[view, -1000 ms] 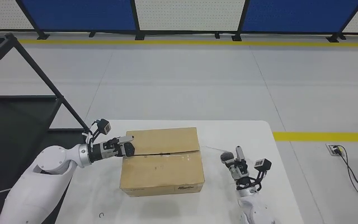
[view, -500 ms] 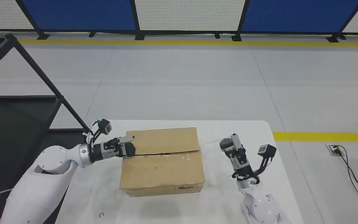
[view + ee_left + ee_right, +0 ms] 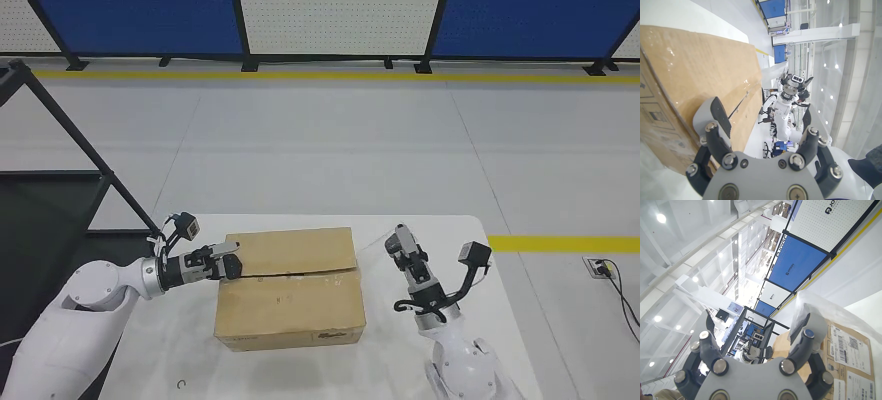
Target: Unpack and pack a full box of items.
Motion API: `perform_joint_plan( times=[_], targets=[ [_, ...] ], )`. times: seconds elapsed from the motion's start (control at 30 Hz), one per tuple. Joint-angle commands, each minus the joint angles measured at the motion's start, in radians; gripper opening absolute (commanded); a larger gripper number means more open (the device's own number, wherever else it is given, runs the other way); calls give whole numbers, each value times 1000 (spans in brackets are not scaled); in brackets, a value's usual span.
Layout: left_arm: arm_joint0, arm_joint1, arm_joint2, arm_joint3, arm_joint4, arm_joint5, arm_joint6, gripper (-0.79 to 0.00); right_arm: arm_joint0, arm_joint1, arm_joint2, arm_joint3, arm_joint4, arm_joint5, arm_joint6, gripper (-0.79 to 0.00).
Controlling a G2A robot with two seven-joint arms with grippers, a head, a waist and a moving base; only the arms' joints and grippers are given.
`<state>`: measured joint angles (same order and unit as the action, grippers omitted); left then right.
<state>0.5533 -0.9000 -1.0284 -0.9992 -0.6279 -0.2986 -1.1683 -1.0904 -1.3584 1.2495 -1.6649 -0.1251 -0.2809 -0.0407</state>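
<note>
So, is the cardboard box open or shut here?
Shut: both top flaps of the cardboard box lie flat, meeting at a seam.

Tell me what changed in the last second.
The right hand moved toward the far edge of the table and a little nearer the right end of the box, open. The left hand stayed at the box's left end, open; the box kept still, flaps closed. Nothing was taken or let go.
</note>
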Motion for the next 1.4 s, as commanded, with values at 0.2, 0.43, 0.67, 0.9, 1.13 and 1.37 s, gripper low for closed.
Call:
perform_joint_plan(
  times=[0.2,0.43,0.67,0.9,1.13,1.37],
  targets=[
    [8,-4,-12,6,1,1,-9,0,14,-2,7,-25,-42,59,23,0],
    [15,-8,-22,7,4,1,-16,0,15,-5,-14,-43,-79,68,52,0],
    [21,-11,-31,1,10,2,-20,0,-4,-9,-42,-84,-158,53,31,0],
    [28,-14,-41,-2,14,3,-24,0,-6,-14,-53,-106,-239,66,-14,0],
    [36,-15,-56,-4,14,-1,-26,0,13,-18,-45,-102,-260,90,-15,0],
    [42,-17,-68,-6,16,0,-29,0,27,-21,-24,-102,-262,102,-24,0]
  ],
)
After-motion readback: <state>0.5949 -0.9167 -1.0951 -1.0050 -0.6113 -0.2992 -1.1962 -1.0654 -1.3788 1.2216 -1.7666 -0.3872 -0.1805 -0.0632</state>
